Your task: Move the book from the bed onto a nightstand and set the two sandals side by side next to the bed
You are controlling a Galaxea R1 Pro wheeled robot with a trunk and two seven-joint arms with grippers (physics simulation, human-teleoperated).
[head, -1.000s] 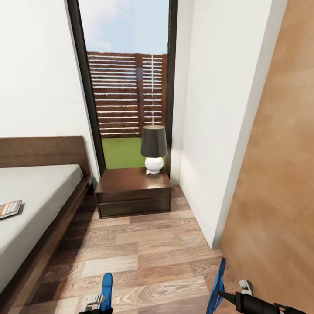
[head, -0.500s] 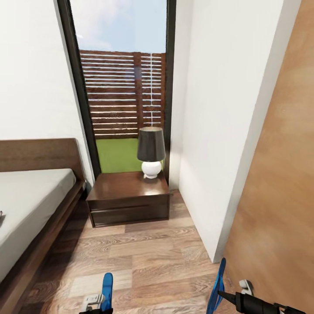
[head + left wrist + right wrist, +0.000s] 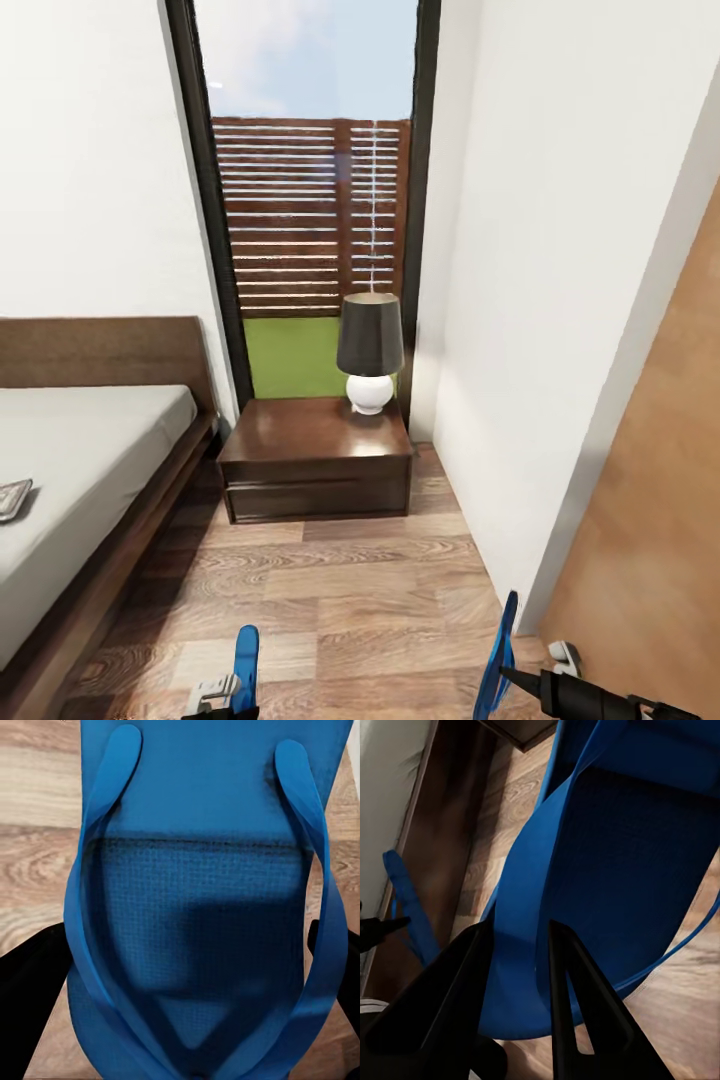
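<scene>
In the head view each gripper holds a blue sandal upright low over the floor. My left gripper [image 3: 222, 692] is shut on one sandal [image 3: 246, 655]; the left wrist view has its sole [image 3: 202, 892] between the black fingers [image 3: 30, 982]. My right gripper [image 3: 540, 685] is shut on the other sandal [image 3: 497, 660], its strap [image 3: 521, 892] pinched between the fingers [image 3: 577, 997]. The bed [image 3: 90, 450] lies at the left with the book [image 3: 12, 498] on the mattress at the picture's edge. The nightstand [image 3: 315, 455] stands ahead beside the bed.
A dark-shaded lamp [image 3: 370, 350] with a white base stands on the nightstand's back right corner. Behind it is a tall dark-framed window [image 3: 310, 200]. A white wall [image 3: 540, 300] and a wooden panel [image 3: 660, 520] close in the right side. Wood-plank floor [image 3: 350, 590] runs between bed and wall.
The head view has swung, first away from the bed, then back, so the book's corner shows again at the left edge. Both grippers keep their sandals in the same place.
</scene>
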